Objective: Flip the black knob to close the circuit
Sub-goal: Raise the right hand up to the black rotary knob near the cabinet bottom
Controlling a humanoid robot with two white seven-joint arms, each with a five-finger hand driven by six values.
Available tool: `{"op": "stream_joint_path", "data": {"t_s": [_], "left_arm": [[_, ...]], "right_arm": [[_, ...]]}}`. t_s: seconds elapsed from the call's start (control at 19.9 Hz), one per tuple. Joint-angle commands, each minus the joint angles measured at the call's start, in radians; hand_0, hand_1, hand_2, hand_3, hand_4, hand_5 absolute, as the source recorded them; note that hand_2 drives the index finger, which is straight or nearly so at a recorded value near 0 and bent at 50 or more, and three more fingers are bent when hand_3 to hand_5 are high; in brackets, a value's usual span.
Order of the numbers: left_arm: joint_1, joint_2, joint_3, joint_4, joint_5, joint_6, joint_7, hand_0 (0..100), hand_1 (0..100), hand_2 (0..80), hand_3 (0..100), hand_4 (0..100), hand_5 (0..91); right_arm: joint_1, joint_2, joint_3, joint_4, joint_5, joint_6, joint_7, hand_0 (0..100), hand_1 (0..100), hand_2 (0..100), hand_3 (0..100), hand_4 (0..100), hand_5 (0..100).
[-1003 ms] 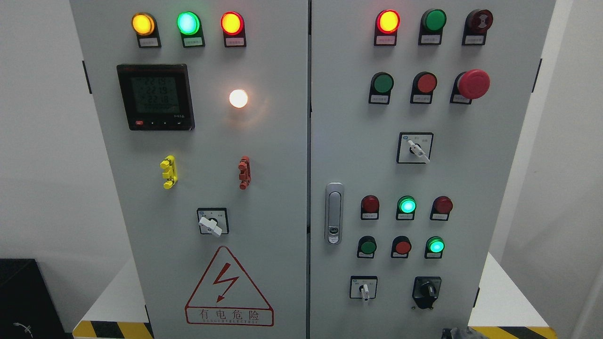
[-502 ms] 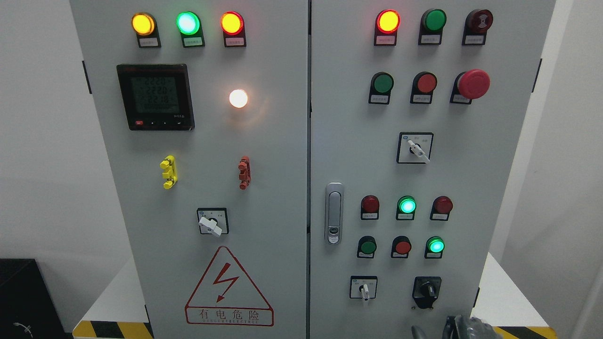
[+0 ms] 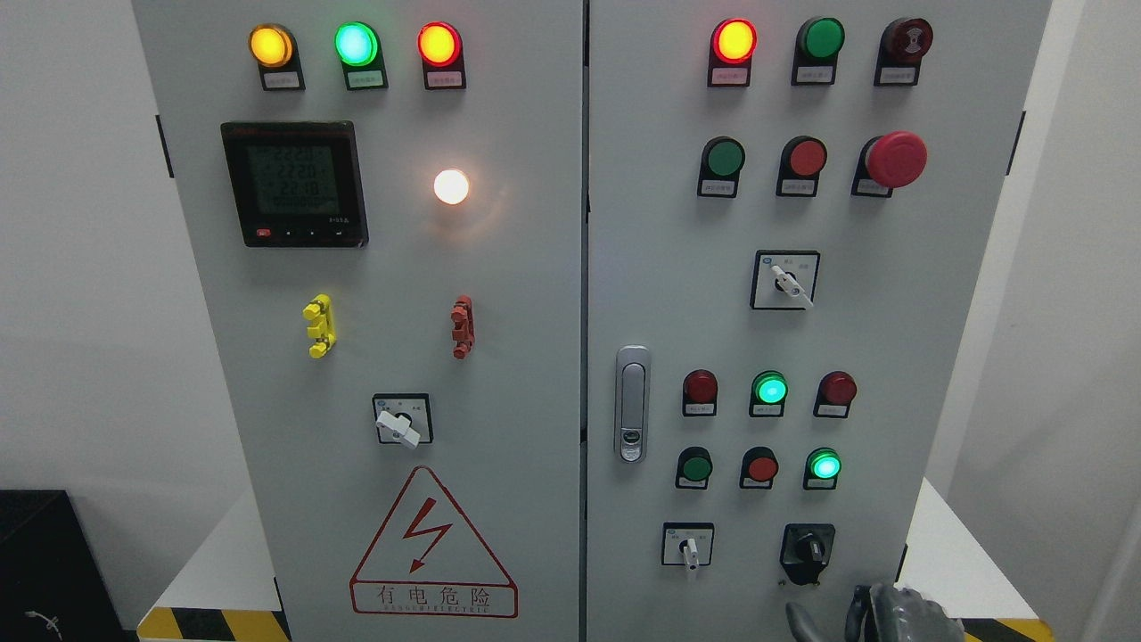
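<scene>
You cannot tell if the fingers (image 3: 800,617) are open or closed; your right hand (image 3: 891,615) only peeks up at the bottom edge. The black knob (image 3: 808,549) sits just above it, low on the right door (image 3: 891,339).

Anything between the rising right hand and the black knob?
No: in the head view only bare grey door panel separates the right hand from the black knob.

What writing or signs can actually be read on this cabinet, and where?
"有电危险": red lightning warning triangle, left door.
Digital meter: three rows of digits, too blurred to read.
Small labels under the lamps and buttons: too small to read.
Selector switch plates: markings illegible.
</scene>
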Motion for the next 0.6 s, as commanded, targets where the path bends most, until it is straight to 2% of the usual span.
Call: {"op": "stream_joint_path", "data": {"t_s": [0.0,0.35,0.55], "left_arm": [[0.0,0.0,-0.02,0.022,-0.021,0.007,-0.001,12,56,0.0,0,0,0.0],[0.0,0.0,-0.021,0.022,-0.021,0.007,-0.001,12,56,0.0,0,0,0.0],[0.0,0.0,-0.021,0.022,-0.02,0.005,-0.001,12,56,0.0,0,0,0.0]], "right_arm": [[-0.002,0.016,0.004,-0.046,0.019,0.023,0.006,0,17,82,100,82,81],[-0.022,0.019,0.008,-0.043,0.048,0.034,0.008,0,18,82,100,82,81],[-0.028,0.019,0.009,-0.04,0.058,0.037,0.023,0,18,82,100,81,81]]}}
